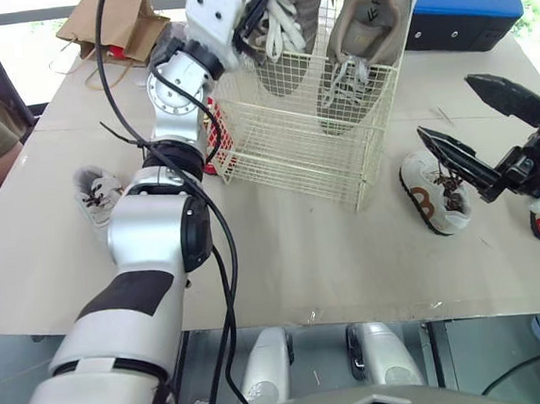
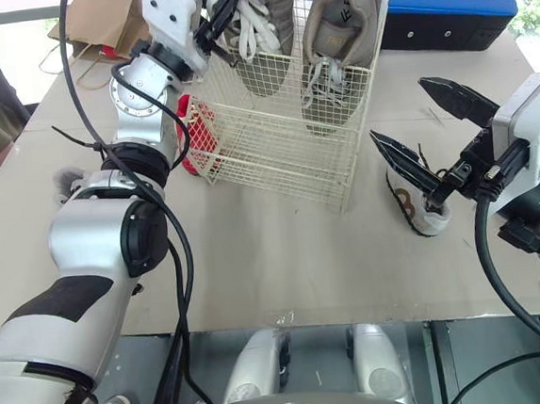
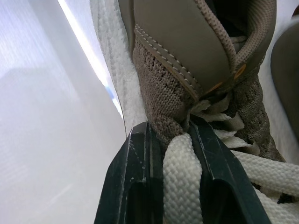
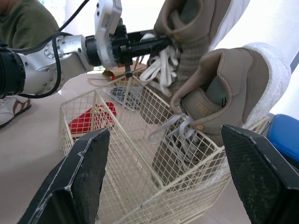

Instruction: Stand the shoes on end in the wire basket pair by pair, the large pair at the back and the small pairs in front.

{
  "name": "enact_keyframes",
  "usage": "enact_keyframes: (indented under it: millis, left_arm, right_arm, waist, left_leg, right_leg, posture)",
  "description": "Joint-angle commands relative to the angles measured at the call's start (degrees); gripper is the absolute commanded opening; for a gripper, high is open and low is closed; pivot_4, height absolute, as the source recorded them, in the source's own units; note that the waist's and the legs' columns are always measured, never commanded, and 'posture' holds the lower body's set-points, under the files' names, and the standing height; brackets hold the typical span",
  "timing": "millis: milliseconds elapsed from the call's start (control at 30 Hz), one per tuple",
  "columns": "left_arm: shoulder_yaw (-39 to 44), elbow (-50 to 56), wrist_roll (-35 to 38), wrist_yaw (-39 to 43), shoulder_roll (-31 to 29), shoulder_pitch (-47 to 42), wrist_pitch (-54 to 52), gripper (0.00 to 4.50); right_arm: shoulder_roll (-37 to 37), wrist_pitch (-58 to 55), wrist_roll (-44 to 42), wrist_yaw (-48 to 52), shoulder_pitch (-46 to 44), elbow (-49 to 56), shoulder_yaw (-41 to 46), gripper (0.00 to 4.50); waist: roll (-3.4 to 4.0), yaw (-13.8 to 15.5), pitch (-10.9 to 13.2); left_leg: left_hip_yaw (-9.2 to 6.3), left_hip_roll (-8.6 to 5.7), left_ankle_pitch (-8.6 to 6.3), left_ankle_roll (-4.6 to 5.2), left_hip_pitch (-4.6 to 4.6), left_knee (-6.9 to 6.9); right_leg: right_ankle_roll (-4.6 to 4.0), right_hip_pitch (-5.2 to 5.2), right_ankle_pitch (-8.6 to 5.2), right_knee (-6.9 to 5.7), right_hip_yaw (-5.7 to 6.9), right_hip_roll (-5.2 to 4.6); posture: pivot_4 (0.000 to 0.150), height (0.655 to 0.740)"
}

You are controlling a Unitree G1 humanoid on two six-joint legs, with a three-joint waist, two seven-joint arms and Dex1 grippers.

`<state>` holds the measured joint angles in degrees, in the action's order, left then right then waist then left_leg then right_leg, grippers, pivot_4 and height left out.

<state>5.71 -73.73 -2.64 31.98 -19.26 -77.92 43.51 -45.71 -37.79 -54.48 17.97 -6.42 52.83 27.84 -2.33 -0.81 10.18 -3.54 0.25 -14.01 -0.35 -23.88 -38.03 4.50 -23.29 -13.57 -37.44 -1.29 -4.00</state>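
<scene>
Small white shoe [image 1: 94,194] lies on counter [image 1: 331,253], left of wire basket [image 1: 285,153]. Left gripper [image 3: 170,135] fingers pinch laces and tongue of large tan shoe [image 1: 288,30], on end at basket's back left. Second large tan shoe [image 1: 369,33] on end at basket's back right. Small white-brown shoe [image 1: 435,197] on counter right of basket. Right gripper [image 1: 445,106] well above it, fingers spread wide.

Head eyes look down on the wire basket [image 1: 294,153]; right wrist faces it level; left wrist hugs a shoe [image 3: 187,56].
</scene>
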Motion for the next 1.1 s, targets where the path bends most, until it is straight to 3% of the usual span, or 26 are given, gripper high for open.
enact_keyframes:
  millis: [33,133,233,300,500,567,700,900,967,1100]
  left_arm:
    - [3.9,0.4,5.3,6.2,-0.9,1.2,-6.7,1.24]
    - [7.2,2.3,10.1,13.0,-1.9,3.0,-11.0,2.37]
    - [9.9,5.7,15.3,21.4,-3.0,5.2,-16.6,3.84]
    - [11.3,11.4,20.1,28.4,-4.5,7.7,-25.4,4.37]
    - [8.8,42.2,33.2,38.0,-10.9,21.2,-60.3,4.37]
    - [5.5,55.9,38.0,40.3,-13.8,28.1,-71.3,4.37]
    - [3.8,74.6,49.4,40.1,-16.5,36.4,-87.4,4.50]
    - [0.6,91.6,57.2,33.3,-15.3,40.8,-96.0,4.50]
    - [-1.8,95.1,56.5,31.8,-14.8,42.1,-95.7,4.50]
    - [-3.7,98.1,57.3,28.0,-14.1,42.4,-96.8,4.50]
  right_arm:
    - [-1.0,1.7,-0.2,0.3,0.0,0.0,2.1,3.64]
    - [-1.3,1.7,-0.4,0.4,0.8,0.1,2.7,3.64]
    - [-1.7,2.0,-0.5,0.8,2.0,0.0,3.5,3.64]
    - [-1.9,1.9,-0.5,0.9,2.5,-0.1,3.8,3.64]
    - [-2.3,-2.4,-6.0,-2.0,8.3,-1.6,8.1,3.64]
    - [-2.2,-4.8,-2.8,-3.4,14.0,-2.3,11.9,3.64]
    - [0.6,-6.9,-1.2,-4.5,25.1,0.1,17.1,4.49]
    - [6.1,-9.4,-0.2,-9.2,37.0,3.1,22.2,4.49]
    - [7.6,-11.0,0.6,-13.4,37.4,2.4,21.9,4.49]
    - [8.7,-16.9,4.3,-22.8,35.5,-0.6,21.6,4.49]
  waist:
    - [0.03,0.0,0.0]
    - [0.09,-0.2,-0.1]
    - [0.09,-0.1,-0.1]
    - [0.09,-0.1,-0.1]
    - [0.10,-0.2,-0.1]
    - [0.11,0.1,-0.1]
    - [0.11,0.7,-0.1]
    - [0.21,0.6,-0.1]
    - [0.31,0.5,-0.2]
    - [0.50,0.1,-0.3]
  left_leg:
    - [0.00,0.00,0.00,0.00,0.00,0.00]
    - [0.06,0.00,0.00,0.00,0.11,-0.02]
    - [0.01,0.07,0.00,0.00,0.10,-0.03]
    - [0.01,0.07,0.00,0.00,0.10,-0.06]
    - [-0.01,0.09,0.00,-0.01,0.06,-0.09]
    - [-0.03,0.12,0.01,-0.02,0.05,-0.07]
    - [-0.09,0.11,0.00,-0.01,0.08,-0.17]
    - [-0.09,0.13,-0.01,0.00,0.62,-0.18]
    - [-0.01,0.14,-0.02,0.01,1.12,-0.06]
    - [0.03,0.19,-0.02,0.01,1.22,-0.02]
  right_leg:
    - [0.00,0.00,0.00,0.00,0.00,0.00]
    - [0.00,0.02,0.00,-0.11,-0.05,0.00]
    - [-0.02,0.01,-0.01,-0.19,-0.02,0.07]
    - [-0.02,0.02,-0.01,-0.21,-0.02,0.07]
    - [-0.02,0.02,-0.01,-0.21,-0.03,0.07]
    - [-0.03,0.05,-0.02,-0.29,-0.02,0.06]
    - [-0.03,0.17,-0.02,-0.13,0.04,0.03]
    - [-0.05,0.71,-0.06,-0.16,0.02,0.06]
    - [-0.26,1.17,-0.20,-0.02,-0.05,0.06]
    - [-0.28,1.34,-0.20,0.29,-0.11,0.14]
  posture:
    - [0.150,0.7400]
    - [0.150,0.7400]
    - [0.150,0.7400]
    - [0.150,0.7400]
    - [0.150,0.7400]
    - [0.150,0.7400]
    - [0.150,0.7400]
    - [0.150,0.7400]
    - [0.150,0.7400]
    - [0.150,0.7400]
